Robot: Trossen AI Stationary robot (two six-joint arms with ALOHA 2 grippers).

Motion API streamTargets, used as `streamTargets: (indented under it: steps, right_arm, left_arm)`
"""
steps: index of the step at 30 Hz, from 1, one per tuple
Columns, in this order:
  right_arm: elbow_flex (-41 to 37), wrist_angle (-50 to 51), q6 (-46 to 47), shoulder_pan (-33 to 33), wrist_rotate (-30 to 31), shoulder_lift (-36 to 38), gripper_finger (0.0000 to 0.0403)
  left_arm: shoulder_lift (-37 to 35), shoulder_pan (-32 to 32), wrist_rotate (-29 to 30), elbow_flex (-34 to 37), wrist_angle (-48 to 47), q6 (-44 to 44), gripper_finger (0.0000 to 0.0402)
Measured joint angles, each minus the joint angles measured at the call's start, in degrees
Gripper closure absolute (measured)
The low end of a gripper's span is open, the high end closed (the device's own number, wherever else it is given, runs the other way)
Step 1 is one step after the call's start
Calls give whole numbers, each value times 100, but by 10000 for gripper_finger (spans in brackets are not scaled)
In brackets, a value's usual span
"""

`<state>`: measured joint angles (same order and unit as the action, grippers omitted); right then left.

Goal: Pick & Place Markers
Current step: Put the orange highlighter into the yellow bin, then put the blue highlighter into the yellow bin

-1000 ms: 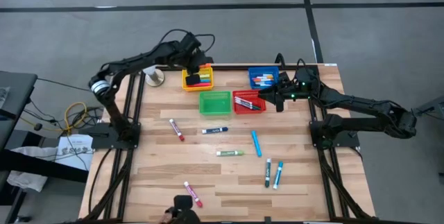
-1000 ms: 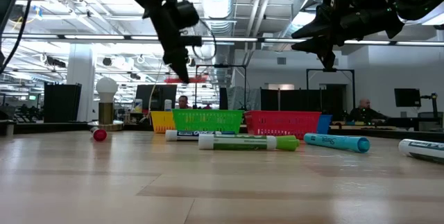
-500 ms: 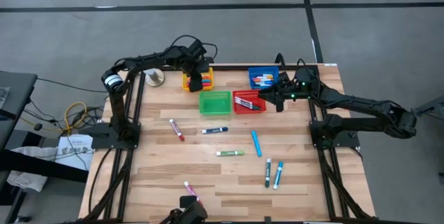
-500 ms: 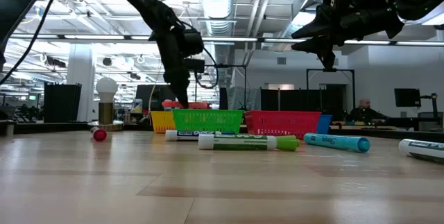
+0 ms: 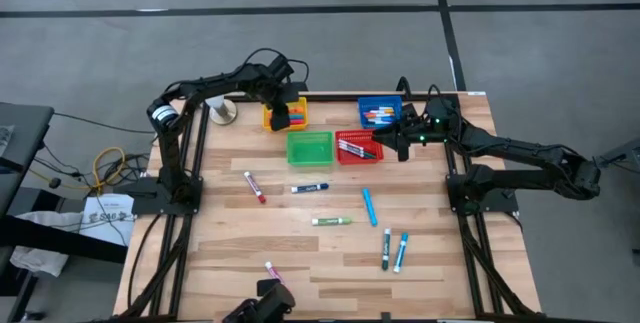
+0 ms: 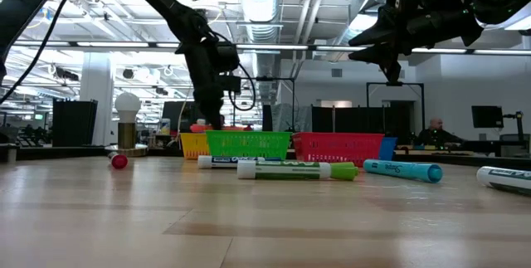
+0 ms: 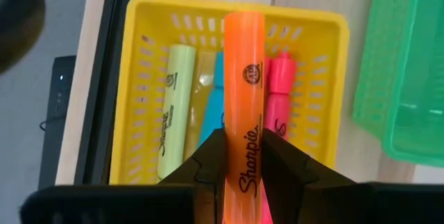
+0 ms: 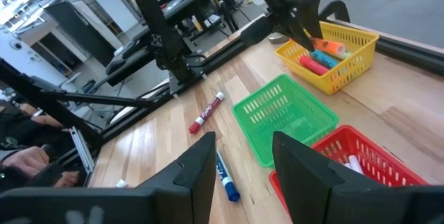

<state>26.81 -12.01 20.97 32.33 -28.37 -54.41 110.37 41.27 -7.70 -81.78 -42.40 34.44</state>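
My left gripper [image 7: 244, 151] is shut on an orange marker [image 7: 243, 64] and stands low over the yellow basket [image 7: 152, 9] at the table's far left [image 5: 268, 117]. Yellow-green, blue and pink markers lie in that basket. My right gripper [image 8: 243, 144] hangs open and still in the air over the red basket [image 5: 358, 149], with nothing between its fingers. Several more markers lie flat on the wood, among them a red one [image 5: 254, 186], a dark blue one [image 5: 310, 188], a green one [image 5: 331, 221] and a light blue one [image 5: 369, 206]. My left gripper pinches the orange marker's barrel [image 7: 244, 137] between its two fingers [image 7: 211, 163], at the lettered stretch; the part behind the fingers is hidden. The fingers come steeply from above and lie across it. The marker sits about level at the basket's rim height [image 6: 199, 125]; whether it touches the markers below cannot be told.
A green basket [image 5: 310, 148] stands between the yellow and red ones, and a blue basket [image 5: 378, 113] with markers stands behind the red one. A white bulb-shaped thing [image 5: 222, 113] sits at the far left corner. A dark object [image 5: 265, 303] pokes in at the near edge.
My left gripper has gone down with the orange marker, from well above the yellow basket to its rim height, tipping more steeply downward. The marker has stayed level in the hold.
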Motion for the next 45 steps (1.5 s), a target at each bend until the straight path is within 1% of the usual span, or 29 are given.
streamTargets:
  steps: [6,19,29,35,38,41,43,45]
  right_arm:
    - [0,0,0,1,176,0,272]
    - [0,-2,0,1,186,0,272]
    - [0,-2,2,1,186,0,272]
    - [0,-2,0,1,185,0,272]
    - [-2,-21,91,1,169,0,272]
    - [-2,-54,249,1,132,-1,272]
    - [-2,-49,257,-7,96,-2,272]
    - [-2,-48,258,-8,-26,-2,272]
  left_arm:
    - [111,-34,-75,0,23,0,335]
    - [285,53,62,3,-12,0,333]
    - [302,31,104,2,36,-15,298]
    - [285,27,184,2,38,-42,267]
    - [103,-31,373,2,30,-64,253]
    - [-311,-162,468,2,40,-347,245]
    - [-663,-320,360,2,42,-728,243]
    - [-1044,-543,126,1,56,-1125,244]
